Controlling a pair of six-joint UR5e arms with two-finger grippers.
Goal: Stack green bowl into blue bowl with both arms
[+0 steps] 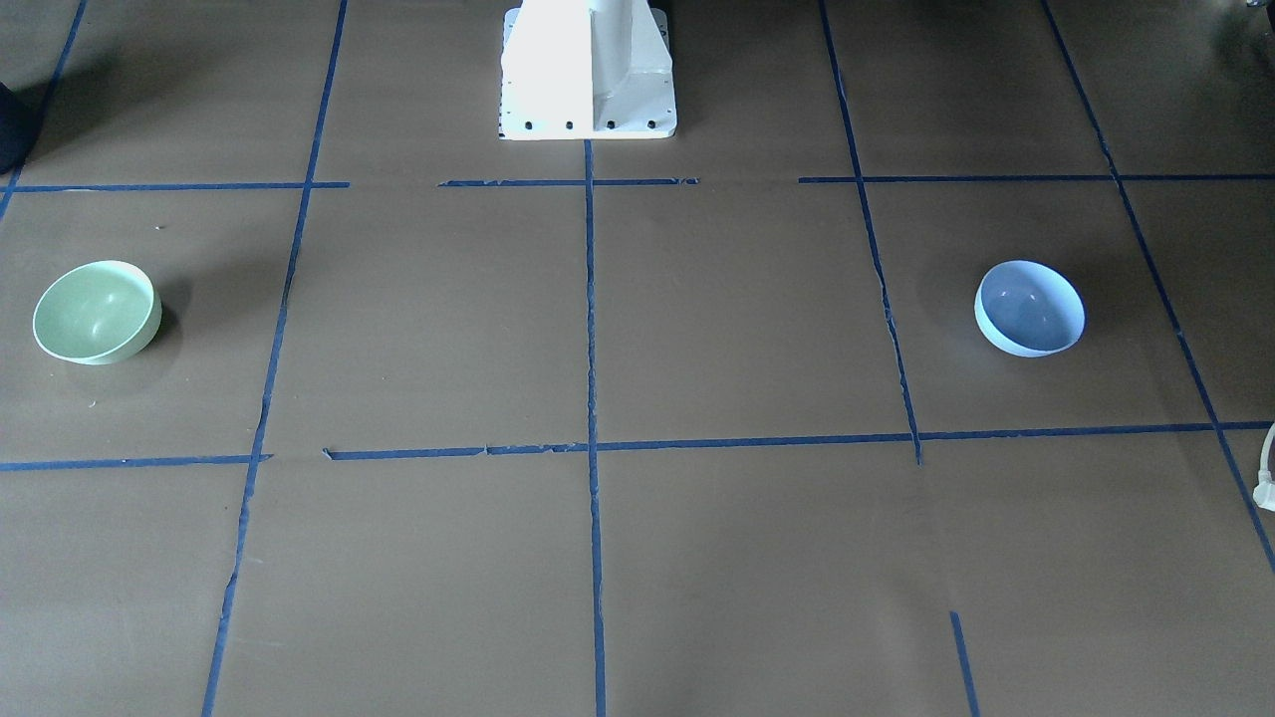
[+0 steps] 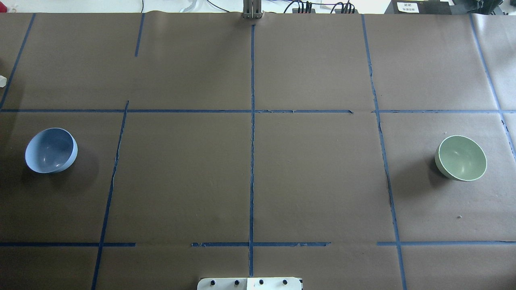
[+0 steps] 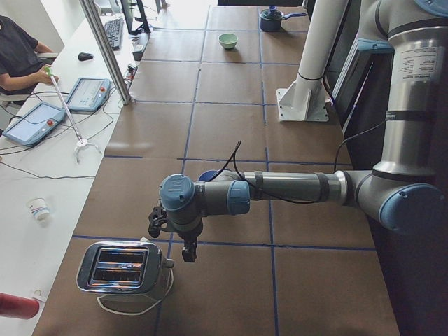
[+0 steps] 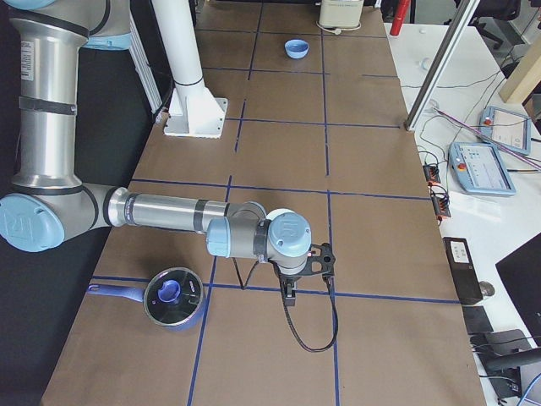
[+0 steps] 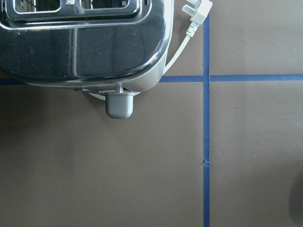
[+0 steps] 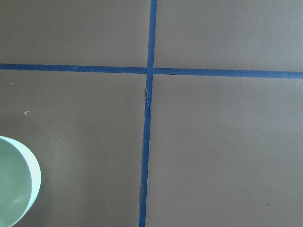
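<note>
2 bowls upright on table (image 2: 181, 181), well apart: green bowl (image 2: 460, 158) robot's right, blue bowl (image 2: 51, 150) left. Left fingers (image 3: 187, 250), right fingers (image 4: 289, 296): wide apart. Risk: rim pinch slips on smooth wall, bowl tips, lands crooked

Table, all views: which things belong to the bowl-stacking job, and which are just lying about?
Part of the job:
green bowl
blue bowl
left gripper, hanging beside the toaster
right gripper, hanging near the saucepan

Just lying about:
toaster with its white cord
lidded saucepan
paper cup on the side bench
</note>
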